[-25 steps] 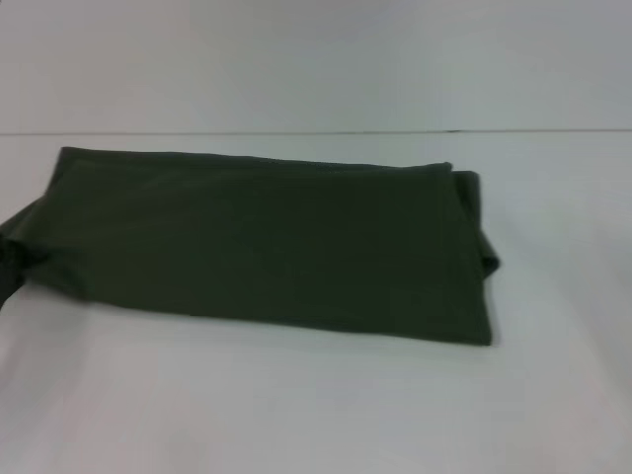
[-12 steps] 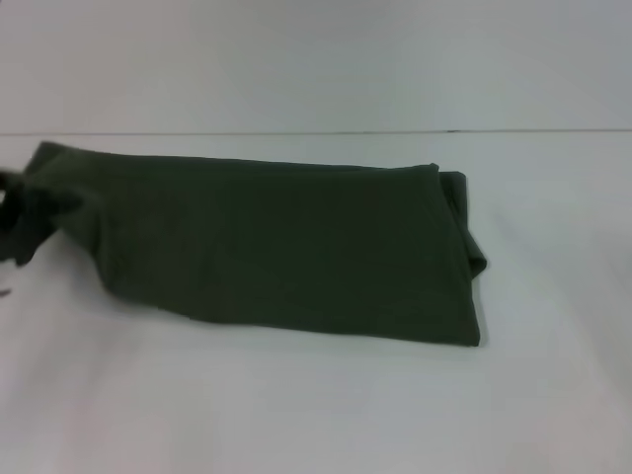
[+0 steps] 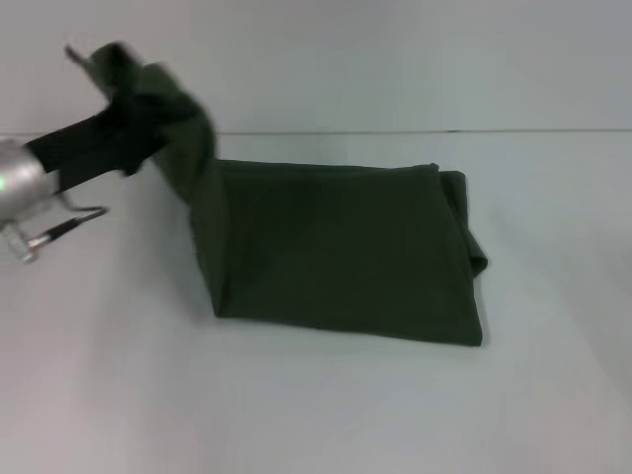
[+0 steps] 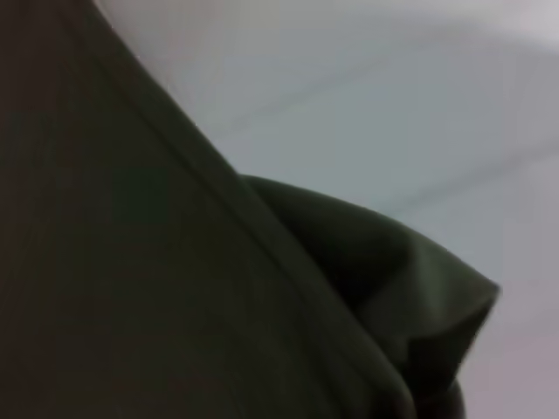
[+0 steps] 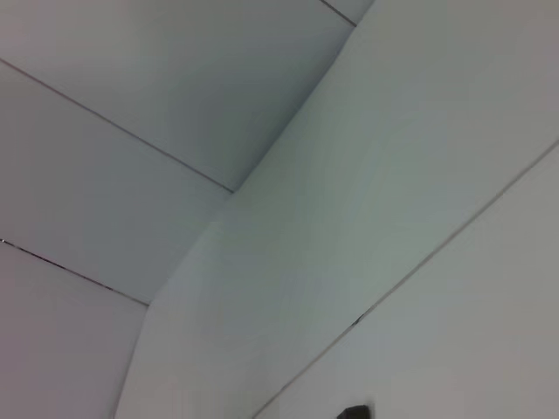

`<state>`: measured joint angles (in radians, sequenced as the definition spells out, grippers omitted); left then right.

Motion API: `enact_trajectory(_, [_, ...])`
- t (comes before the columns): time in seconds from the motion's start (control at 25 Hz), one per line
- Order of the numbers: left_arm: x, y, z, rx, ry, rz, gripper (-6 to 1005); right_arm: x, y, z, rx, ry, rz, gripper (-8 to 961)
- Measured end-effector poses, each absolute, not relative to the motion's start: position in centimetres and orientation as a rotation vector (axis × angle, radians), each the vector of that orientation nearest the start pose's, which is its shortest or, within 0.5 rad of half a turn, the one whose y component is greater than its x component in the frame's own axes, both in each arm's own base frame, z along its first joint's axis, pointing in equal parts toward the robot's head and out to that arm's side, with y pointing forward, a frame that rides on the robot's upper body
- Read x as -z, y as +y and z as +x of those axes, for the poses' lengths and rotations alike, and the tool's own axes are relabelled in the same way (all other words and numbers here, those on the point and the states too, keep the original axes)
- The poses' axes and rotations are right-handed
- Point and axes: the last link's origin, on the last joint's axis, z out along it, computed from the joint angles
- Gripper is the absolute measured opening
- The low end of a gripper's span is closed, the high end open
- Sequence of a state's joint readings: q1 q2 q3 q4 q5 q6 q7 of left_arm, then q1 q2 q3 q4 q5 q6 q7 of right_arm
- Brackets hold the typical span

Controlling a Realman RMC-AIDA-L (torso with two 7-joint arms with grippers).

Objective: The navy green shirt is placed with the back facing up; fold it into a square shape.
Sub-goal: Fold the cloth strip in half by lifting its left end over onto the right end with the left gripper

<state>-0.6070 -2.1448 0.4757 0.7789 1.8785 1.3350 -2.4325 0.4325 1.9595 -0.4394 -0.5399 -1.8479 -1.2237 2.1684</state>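
Gripping the left end of the navy green shirt (image 3: 336,252), the left gripper (image 3: 123,84) is seen at the upper left of the head view, raised well above the table (image 3: 296,405). Its fingers are wrapped in dark cloth there, so they are pinched on a bunched fold of the shirt, though the fingertips themselves are hidden by fabric. A silver wrist segment (image 3: 20,178) with a thin cable is shown at the far left edge, behind the black gripper body.

From the held end, the cloth is hung down in a steep drape to the table, where it meets the flat part of the shirt. That flat part is laid on the white table at centre, as 1 long folded band with plain green fabric facing up. At its right end, a tucked layer is seen bulging out past the edge as a small lobe.

The left wrist view is filled mostly by dark shirt fabric (image 4: 175,288) with a hem line running diagonally, and a rounded fold is seen against the pale table behind it.

Just a black fingertip of the right gripper is shown, at the bottom edge of its wrist view; otherwise only pale wall and ceiling panels (image 5: 279,209) are seen by the right wrist camera.
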Motion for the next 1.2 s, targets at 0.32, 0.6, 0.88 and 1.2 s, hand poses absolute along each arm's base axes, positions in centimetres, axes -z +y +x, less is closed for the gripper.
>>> enact_trajectory(0.32, [2.5, 40.0, -16.8, 1.054, -1.754, -2.271, 114, -8.0, 34.3, 36.4, -1.045, 1.753, -1.625, 732])
enact_trajectory(0.6, [8.6, 39.9, -13.6, 0.66, -1.454, -2.572, 144, -7.7, 34.3, 36.3, -1.035, 1.76, -1.637, 732])
enact_trajectory(0.88, [10.3, 38.5, -12.8, 0.477, -1.262, -2.749, 173, -7.7, 34.2, 36.5, -1.028, 1.761, -1.629, 731])
enact_trajectory(1.2, [8.6, 38.4, -13.2, 0.507, -1.258, -2.753, 396, -7.7, 34.3, 36.5, -1.029, 1.761, -1.628, 733])
